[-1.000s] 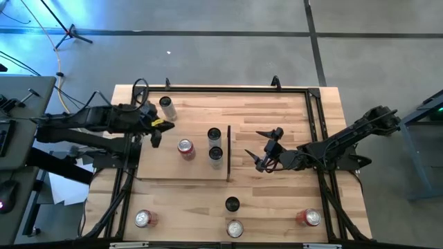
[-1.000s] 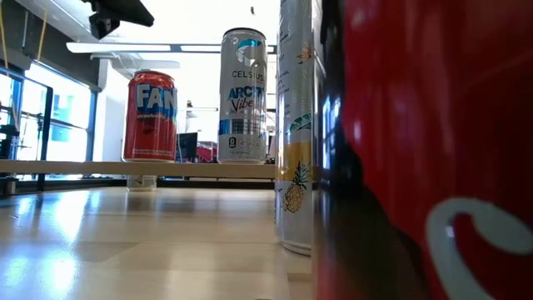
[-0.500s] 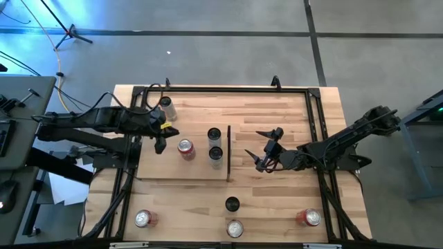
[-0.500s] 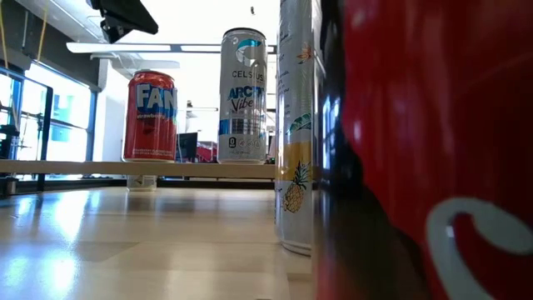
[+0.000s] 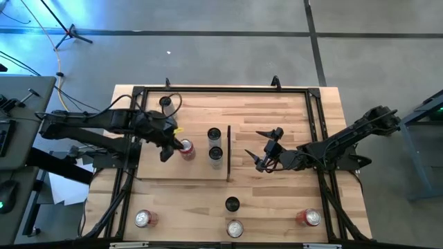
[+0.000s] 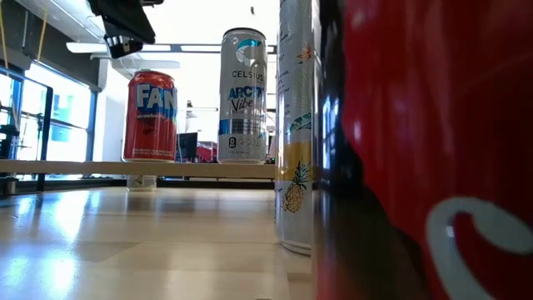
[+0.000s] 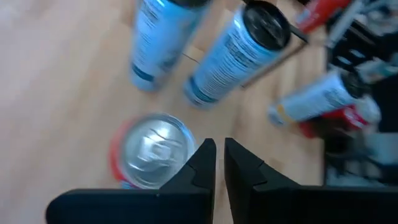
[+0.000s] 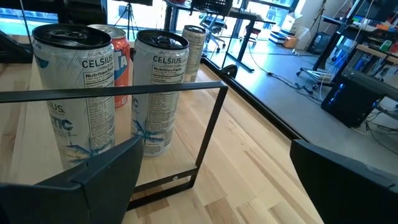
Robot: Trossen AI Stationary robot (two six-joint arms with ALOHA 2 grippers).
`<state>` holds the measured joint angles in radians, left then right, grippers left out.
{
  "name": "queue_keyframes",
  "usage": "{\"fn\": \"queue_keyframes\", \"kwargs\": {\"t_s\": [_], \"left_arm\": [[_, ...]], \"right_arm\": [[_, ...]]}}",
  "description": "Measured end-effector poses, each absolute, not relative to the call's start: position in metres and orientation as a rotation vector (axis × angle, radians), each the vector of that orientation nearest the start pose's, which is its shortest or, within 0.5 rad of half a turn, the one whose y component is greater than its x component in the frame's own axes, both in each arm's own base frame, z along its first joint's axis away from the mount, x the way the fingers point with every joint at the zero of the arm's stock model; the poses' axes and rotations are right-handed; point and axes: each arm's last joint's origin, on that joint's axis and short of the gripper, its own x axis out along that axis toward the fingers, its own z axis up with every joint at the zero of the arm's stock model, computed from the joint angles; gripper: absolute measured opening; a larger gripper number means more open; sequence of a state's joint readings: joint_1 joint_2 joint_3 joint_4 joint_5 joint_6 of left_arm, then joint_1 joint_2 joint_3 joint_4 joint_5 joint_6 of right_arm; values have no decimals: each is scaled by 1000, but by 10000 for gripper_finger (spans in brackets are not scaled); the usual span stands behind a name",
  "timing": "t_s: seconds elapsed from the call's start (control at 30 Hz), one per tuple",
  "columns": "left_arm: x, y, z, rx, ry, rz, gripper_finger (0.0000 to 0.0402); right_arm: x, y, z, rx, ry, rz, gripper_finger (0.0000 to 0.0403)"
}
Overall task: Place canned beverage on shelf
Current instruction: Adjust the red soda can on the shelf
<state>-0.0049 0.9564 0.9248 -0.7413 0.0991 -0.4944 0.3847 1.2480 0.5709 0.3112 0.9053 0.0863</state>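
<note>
Overhead, the closed, empty left end effector (image 5: 168,147) hovers beside a red can (image 5: 185,148) on the pale shelf (image 5: 156,166)

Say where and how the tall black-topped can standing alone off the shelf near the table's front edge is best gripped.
Grip the tall can around its round side wall, about mid-height, fingers either side. It stands upright and alone on the tabletop, so a level approach is likely cleanest. The open right gripper is nearest and could come from the shelf side; other cans line the front edge.
</note>
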Motion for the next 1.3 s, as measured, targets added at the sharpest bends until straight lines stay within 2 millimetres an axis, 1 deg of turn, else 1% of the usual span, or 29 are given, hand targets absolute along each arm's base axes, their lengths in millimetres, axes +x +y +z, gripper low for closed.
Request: {"fn": "queue_keyframes", "kwargs": {"t_s": [0.1, 0.23, 0.37, 0.53, 0.77, 0.93, 1.07, 1.13, 1.3], "left_arm": [[186, -4, 308, -562, 796, 46, 28], [188, -3, 314, -571, 795, 34, 46], [186, -3, 319, -515, 804, 2, 59], [184, -3, 318, -457, 828, -18, 65], [183, -3, 318, -446, 834, -21, 65], [177, -3, 313, -489, 914, 20, 65], [161, 0, 307, -432, 1030, 139, 65], [161, 1, 305, -401, 1052, 149, 65], [162, 2, 303, -403, 1080, 155, 65]], "right_arm": [[235, 71, 216, -138, 273, -526, 393], [235, 71, 216, -115, 267, -529, 393], [235, 71, 216, -91, 260, -532, 393], [235, 71, 217, -100, 262, -531, 393], [235, 71, 217, -103, 263, -531, 393], [235, 71, 217, -103, 263, -531, 393], [235, 71, 217, -102, 263, -531, 393], [235, 71, 217, -102, 263, -531, 393], [235, 71, 216, -106, 268, -531, 393]]}}
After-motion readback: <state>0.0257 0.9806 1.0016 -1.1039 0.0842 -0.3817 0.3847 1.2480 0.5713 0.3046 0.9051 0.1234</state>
